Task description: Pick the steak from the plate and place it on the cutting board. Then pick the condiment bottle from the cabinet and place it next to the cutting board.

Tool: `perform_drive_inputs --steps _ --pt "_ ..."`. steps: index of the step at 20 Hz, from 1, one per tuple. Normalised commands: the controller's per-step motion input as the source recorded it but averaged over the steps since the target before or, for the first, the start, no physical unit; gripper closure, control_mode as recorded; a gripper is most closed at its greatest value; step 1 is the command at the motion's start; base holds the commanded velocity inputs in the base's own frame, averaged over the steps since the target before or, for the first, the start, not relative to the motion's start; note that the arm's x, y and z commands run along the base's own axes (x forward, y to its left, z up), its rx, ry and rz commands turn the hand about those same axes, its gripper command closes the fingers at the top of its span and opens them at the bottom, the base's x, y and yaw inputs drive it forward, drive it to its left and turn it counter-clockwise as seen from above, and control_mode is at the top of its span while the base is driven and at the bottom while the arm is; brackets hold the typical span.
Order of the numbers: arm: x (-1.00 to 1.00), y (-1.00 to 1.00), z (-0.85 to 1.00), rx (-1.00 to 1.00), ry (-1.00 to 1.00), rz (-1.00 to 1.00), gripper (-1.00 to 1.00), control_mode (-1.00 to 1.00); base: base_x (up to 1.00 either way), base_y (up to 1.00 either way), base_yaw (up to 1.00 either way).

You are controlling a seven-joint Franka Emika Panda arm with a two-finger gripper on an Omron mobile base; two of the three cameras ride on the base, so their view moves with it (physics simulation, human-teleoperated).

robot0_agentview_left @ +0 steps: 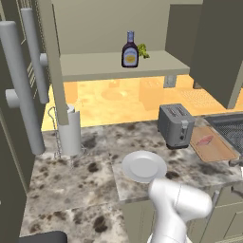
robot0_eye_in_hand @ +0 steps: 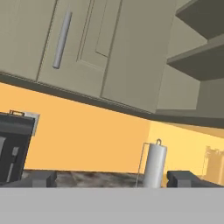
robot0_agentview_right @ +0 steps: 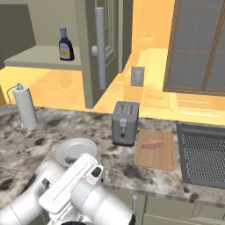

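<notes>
Gripper (robot0_eye_in_hand: 112, 178) fingers spread wide, nothing between them, facing paper-towel roll (robot0_eye_in_hand: 155, 165) on counter. Steak (robot0_agentview_right: 153, 144) lies on cutting board (robot0_agentview_right: 156, 150) beside toaster (robot0_agentview_right: 125, 122); plate (robot0_agentview_left: 144, 166) bare. Bottle (robot0_agentview_left: 130, 51) stands upright on cabinet (robot0_agentview_left: 118, 64) shelf.

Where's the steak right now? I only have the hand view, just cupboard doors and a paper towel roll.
Observer: The steak lies on the cutting board, to the right of the toaster.
Operator: And the plate?
Observer: The plate sits bare on the counter, in front of the toaster.
Operator: The bottle?
Observer: The condiment bottle stands upright on the open cabinet shelf.
</notes>
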Motion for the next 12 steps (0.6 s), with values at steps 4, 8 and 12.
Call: perform_drive_inputs --steps 4,8,12 --pt "-0.16 0.66 0.05 0.09 0.00 -0.08 -1.00 -1.00 0.00 0.00 0.00" --pt "-0.16 0.61 0.12 0.12 0.00 -0.05 -1.00 -1.00 0.00 0.00 0.00" --pt "-0.11 0.58 0.12 0.14 0.00 -0.04 -1.00 -1.00 0.00 0.00 0.00"
